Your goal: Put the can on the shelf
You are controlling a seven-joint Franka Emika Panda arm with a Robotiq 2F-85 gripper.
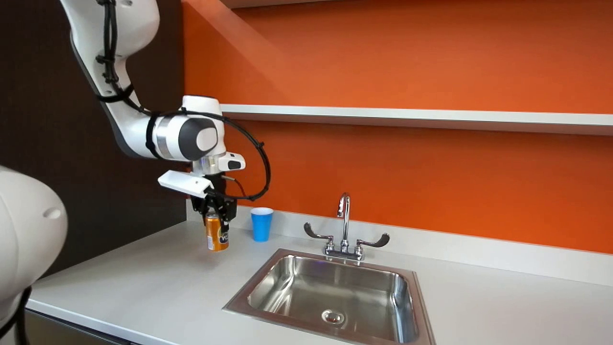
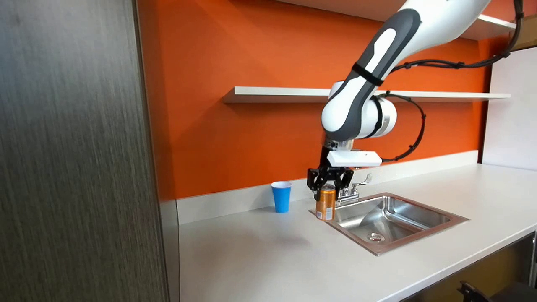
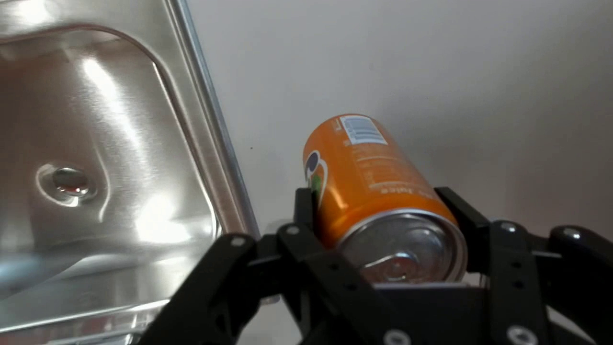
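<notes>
Small orange cylindrical drink can with silvery metal top [image 1: 216,235]: held near upright above the flat white countertop [image 1: 143,287]. No contact shadow is seen at the base, so it is judged to be clear of the surface; placing not yet done.

Can is pinched by the black two-fingered gripper [image 3: 383,211], pressed to opposite sides of the round body near the top. High grip presumably used so the base is left free to be stood down first; straight-down approach presumably used so the can is not tipped.

Rectangular stainless-steel sink [image 1: 257,280] is seen beside the can, not under it, in the wrist view. Tapered blue cup with white inside [image 1: 261,225] is set near the orange wall [image 1: 431,191], apart from the can, so it need not be disturbed.

Long thin white wall shelf [image 1: 407,114] is fixed higher than the can in both exterior views. More height, then forward reach over its front edge, is called for. Whether enough room is left for the gripper under the upper white board [image 2: 486,27] cannot be told.
</notes>
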